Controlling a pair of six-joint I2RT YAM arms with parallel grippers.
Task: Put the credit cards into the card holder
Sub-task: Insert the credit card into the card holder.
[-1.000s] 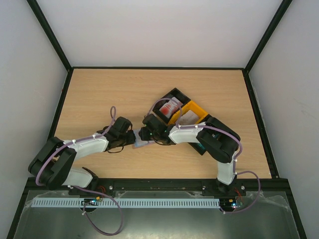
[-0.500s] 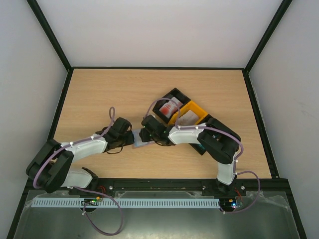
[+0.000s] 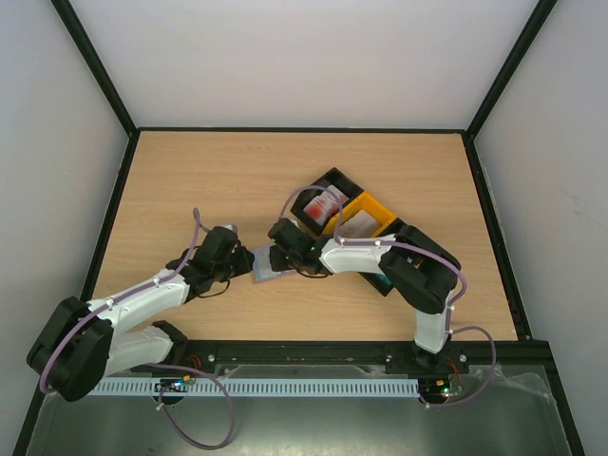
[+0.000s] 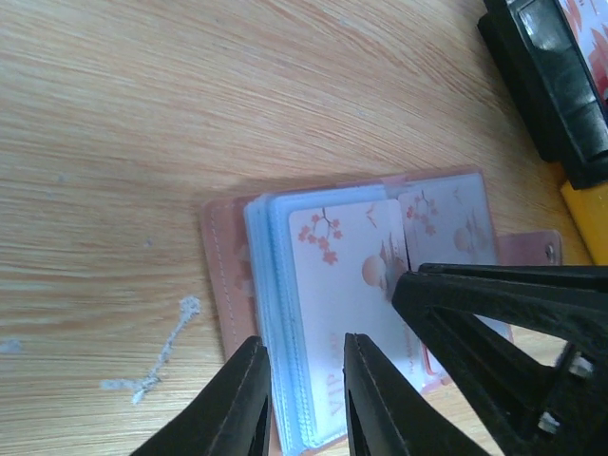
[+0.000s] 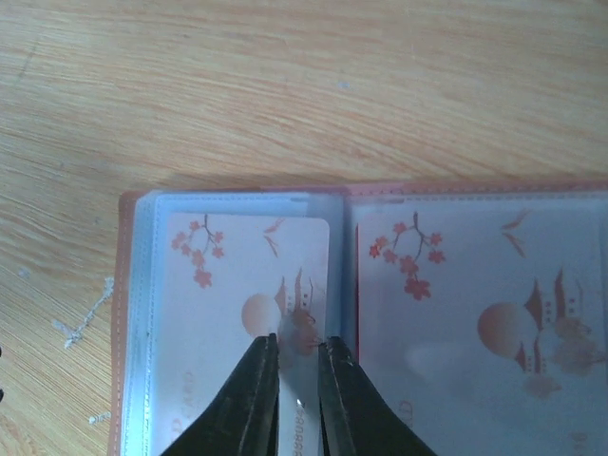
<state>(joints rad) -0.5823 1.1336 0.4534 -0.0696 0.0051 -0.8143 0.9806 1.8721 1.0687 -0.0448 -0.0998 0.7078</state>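
A robotics lab test cell: a wood-grain worktop [image 3: 190, 180] boxed in by plain white walls [image 3: 285, 57] and a black frame [image 3: 95, 66], with two cabled robot arms [image 3: 142, 294] bolted to a rail [image 3: 304, 356].

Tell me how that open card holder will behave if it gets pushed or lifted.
The card holder is a thin cover with a stack of clear sleeves, so it would probably flop and fan if lifted. Flat on the smooth wooden table, it likely slides rather than tips.
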